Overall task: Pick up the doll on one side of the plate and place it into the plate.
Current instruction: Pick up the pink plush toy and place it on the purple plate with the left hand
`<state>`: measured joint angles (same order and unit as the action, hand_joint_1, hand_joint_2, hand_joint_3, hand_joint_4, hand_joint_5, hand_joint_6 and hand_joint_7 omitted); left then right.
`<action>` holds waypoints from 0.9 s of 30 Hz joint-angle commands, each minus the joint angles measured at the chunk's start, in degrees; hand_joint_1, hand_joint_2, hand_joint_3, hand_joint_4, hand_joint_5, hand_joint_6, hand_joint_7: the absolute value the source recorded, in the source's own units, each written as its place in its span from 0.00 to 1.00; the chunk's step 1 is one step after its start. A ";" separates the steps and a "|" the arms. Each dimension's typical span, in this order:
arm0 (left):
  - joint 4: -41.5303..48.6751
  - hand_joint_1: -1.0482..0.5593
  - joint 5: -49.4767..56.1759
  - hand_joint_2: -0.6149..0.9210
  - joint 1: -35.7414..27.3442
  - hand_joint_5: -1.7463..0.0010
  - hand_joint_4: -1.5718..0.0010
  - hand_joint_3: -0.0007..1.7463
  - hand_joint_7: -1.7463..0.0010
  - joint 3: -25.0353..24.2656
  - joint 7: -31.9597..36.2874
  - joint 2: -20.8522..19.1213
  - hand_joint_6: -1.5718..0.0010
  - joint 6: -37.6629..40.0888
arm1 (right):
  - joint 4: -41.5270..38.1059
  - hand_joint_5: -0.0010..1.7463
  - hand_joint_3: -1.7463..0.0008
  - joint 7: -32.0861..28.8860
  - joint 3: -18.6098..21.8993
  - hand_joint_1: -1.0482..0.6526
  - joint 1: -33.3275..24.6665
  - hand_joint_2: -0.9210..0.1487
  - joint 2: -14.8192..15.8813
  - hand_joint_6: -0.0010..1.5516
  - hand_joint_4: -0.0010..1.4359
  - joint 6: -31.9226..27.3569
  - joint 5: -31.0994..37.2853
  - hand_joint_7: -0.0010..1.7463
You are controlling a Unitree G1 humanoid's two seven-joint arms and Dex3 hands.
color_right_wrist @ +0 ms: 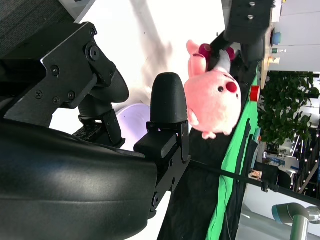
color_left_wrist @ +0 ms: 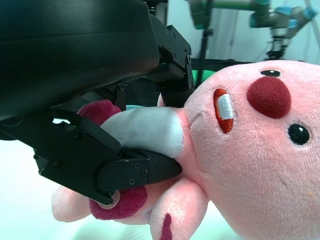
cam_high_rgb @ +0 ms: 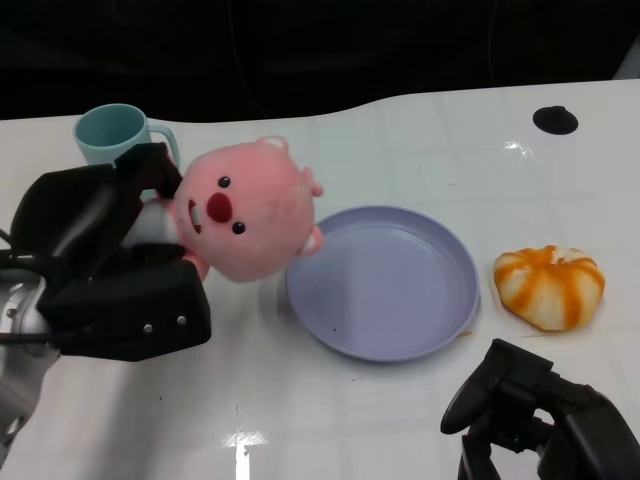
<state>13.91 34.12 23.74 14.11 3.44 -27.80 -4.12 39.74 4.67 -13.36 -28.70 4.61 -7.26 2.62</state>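
In the head view, the left hand [cam_high_rgb: 110, 260] grips the pink plush doll [cam_high_rgb: 250, 210] by its body, and the doll is lifted above the table, just left of the lavender plate [cam_high_rgb: 385, 285]; its head overlaps the plate's left rim. The doll lies tilted, head toward the plate, face up to the camera. The right hand [cam_high_rgb: 535, 410] is raised near the table edge, holding nothing, fingers loosely curled.

In the left wrist view, black fingers [color_left_wrist: 135, 172] clamp around the doll's grey belly [color_left_wrist: 150, 130].

In the right wrist view, the doll [color_right_wrist: 212, 95] is seen far off, held in the other hand.
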 commanded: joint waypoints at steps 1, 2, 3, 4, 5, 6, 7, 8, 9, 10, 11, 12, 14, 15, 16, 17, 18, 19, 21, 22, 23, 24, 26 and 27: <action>-2.93 0.54 0.26 0.71 1.84 0.00 0.44 0.61 0.00 0.64 -3.41 1.24 0.58 1.59 | 0.57 1.00 0.22 -0.19 -0.13 0.66 -0.05 0.47 0.24 0.41 0.50 -0.35 0.34 0.87; -3.33 0.54 0.51 0.71 2.54 0.00 0.44 0.61 0.00 1.06 -4.29 1.88 0.58 2.08 | 0.53 1.00 0.22 -0.15 -0.11 0.66 -0.06 0.47 0.19 0.41 0.50 -0.27 0.18 0.87; -3.44 0.54 0.67 0.70 3.34 0.00 0.44 0.61 0.00 1.52 -5.09 2.72 0.58 2.66 | 0.55 1.00 0.22 -0.14 -0.12 0.66 -0.10 0.47 0.14 0.41 0.50 -0.32 0.07 0.87; -3.46 0.54 0.82 0.70 3.95 0.00 0.44 0.61 0.00 1.85 -5.69 3.43 0.58 3.14 | 0.57 1.00 0.22 -0.15 -0.13 0.66 -0.13 0.47 0.11 0.41 0.50 -0.37 0.02 0.87; -3.28 0.54 1.14 0.70 4.65 0.00 0.44 0.62 0.00 2.32 -6.00 4.26 0.58 3.48 | 0.61 1.00 0.22 -0.13 -0.16 0.66 -0.15 0.47 0.11 0.41 0.50 -0.42 -0.01 0.87; -3.02 0.54 1.33 0.70 5.34 0.00 0.43 0.62 0.00 2.81 -6.29 5.29 0.57 3.90 | 0.65 1.00 0.22 -0.09 -0.19 0.66 -0.19 0.47 0.14 0.41 0.50 -0.45 -0.02 0.87; -2.85 0.53 1.46 0.70 5.80 0.00 0.43 0.63 0.00 3.10 -6.54 6.12 0.57 4.30 | 0.67 1.00 0.22 -0.04 -0.24 0.66 -0.24 0.47 0.17 0.41 0.51 -0.42 -0.06 0.87; -2.67 0.53 1.00 0.70 6.40 0.00 0.42 0.64 0.00 3.36 -7.35 7.36 0.56 5.14 | 0.72 1.00 0.22 0.06 -0.29 0.66 -0.31 0.47 0.14 0.41 0.51 -0.49 -0.31 0.87; -2.40 0.53 0.36 0.71 6.93 0.00 0.42 0.64 0.00 3.57 -8.09 8.44 0.55 5.59 | 0.81 1.00 0.22 0.09 -0.38 0.65 -0.36 0.48 0.13 0.41 0.51 -0.59 -0.37 0.87; -2.25 0.54 -0.05 0.71 7.24 0.00 0.41 0.64 0.00 3.63 -8.65 9.13 0.55 5.87 | 0.89 1.00 0.22 0.08 -0.47 0.65 -0.41 0.48 0.13 0.41 0.51 -0.68 -0.40 0.87; -1.88 0.54 -0.38 0.71 7.75 0.00 0.41 0.65 0.00 3.80 -9.24 10.08 0.54 6.25 | 0.90 1.00 0.22 0.02 -0.62 0.65 -0.42 0.48 0.15 0.41 0.50 -0.58 -0.27 0.87; -1.33 0.54 -0.38 0.70 8.31 0.00 0.40 0.66 0.00 4.13 -9.49 11.00 0.53 6.53 | 0.82 1.00 0.22 -0.07 -0.76 0.65 -0.40 0.48 0.18 0.41 0.50 -0.31 -0.05 0.87; -0.48 0.54 -0.06 0.69 9.11 0.00 0.40 0.67 0.00 4.70 -9.68 12.18 0.53 6.91 | 0.67 1.00 0.22 -0.20 -0.97 0.66 -0.35 0.49 0.19 0.41 0.50 0.07 0.22 0.87; 0.36 0.54 0.34 0.69 9.70 0.00 0.40 0.67 0.00 5.37 -9.68 12.85 0.53 6.96 | 0.53 1.00 0.21 -0.20 -1.03 0.66 -0.30 0.49 0.19 0.41 0.50 0.31 0.22 0.87; 1.11 0.54 0.63 0.69 10.19 0.00 0.40 0.67 0.00 5.97 -9.71 13.38 0.53 6.96 | 0.44 1.00 0.21 -0.20 -1.09 0.66 -0.26 0.49 0.18 0.41 0.50 0.42 0.22 0.87; 1.98 0.54 0.98 0.69 10.70 0.00 0.40 0.67 0.00 6.69 -9.63 13.97 0.53 6.98 | 0.46 1.00 0.21 -0.22 -1.16 0.66 -0.23 0.49 0.15 0.41 0.50 0.30 0.20 0.87; 2.74 0.53 1.23 0.69 11.07 0.00 0.40 0.65 0.00 7.25 -9.49 14.46 0.54 6.97 | 0.57 1.00 0.21 -0.27 -1.24 0.66 -0.21 0.49 0.10 0.42 0.50 0.03 0.17 0.87; 3.46 0.53 1.27 0.69 11.32 0.00 0.40 0.64 0.00 7.64 -9.43 14.97 0.55 6.93 | 0.77 1.00 0.21 -0.32 -1.32 0.66 -0.22 0.49 0.03 0.42 0.50 -0.36 0.10 0.87; 4.94 0.54 1.05 0.70 11.60 0.00 0.40 0.64 0.00 8.10 -9.28 15.95 0.54 6.64 | 0.96 1.00 0.21 -0.37 -1.44 0.65 -0.23 0.50 -0.02 0.42 0.50 -0.72 -0.03 0.86; 5.62 0.53 1.22 0.70 11.73 0.00 0.40 0.64 0.00 8.46 -9.14 16.47 0.53 6.74 | 0.98 1.00 0.21 -0.41 -1.49 0.65 -0.23 0.50 0.00 0.41 0.50 -0.72 0.03 0.86; 6.17 0.53 1.40 0.70 11.84 0.00 0.40 0.65 0.00 8.74 -8.93 16.85 0.52 6.76 | 0.99 1.00 0.21 -0.45 -1.53 0.65 -0.23 0.50 0.02 0.41 0.50 -0.68 0.08 0.86; 6.53 0.53 1.54 0.69 11.93 0.00 0.40 0.66 0.00 8.92 -8.77 17.07 0.52 6.77 | 0.99 1.00 0.21 -0.48 -1.55 0.65 -0.23 0.50 0.04 0.41 0.50 -0.67 0.11 0.87; 7.76 0.53 2.35 0.69 12.17 0.00 0.40 0.66 0.00 9.91 -8.13 17.77 0.52 6.87 | 0.77 1.00 0.21 -0.40 -1.51 0.65 -0.25 0.50 0.15 0.41 0.50 -0.07 0.02 0.87; 8.19 0.53 2.62 0.69 12.24 0.00 0.40 0.66 0.00 10.24 -7.86 18.01 0.52 6.87 | 0.71 1.00 0.21 -0.36 -1.50 0.65 -0.27 0.50 0.17 0.41 0.49 0.11 -0.05 0.86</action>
<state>21.53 36.11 34.96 24.11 -5.61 -9.85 2.65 39.96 4.53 -15.21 -28.81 4.53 -7.64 2.45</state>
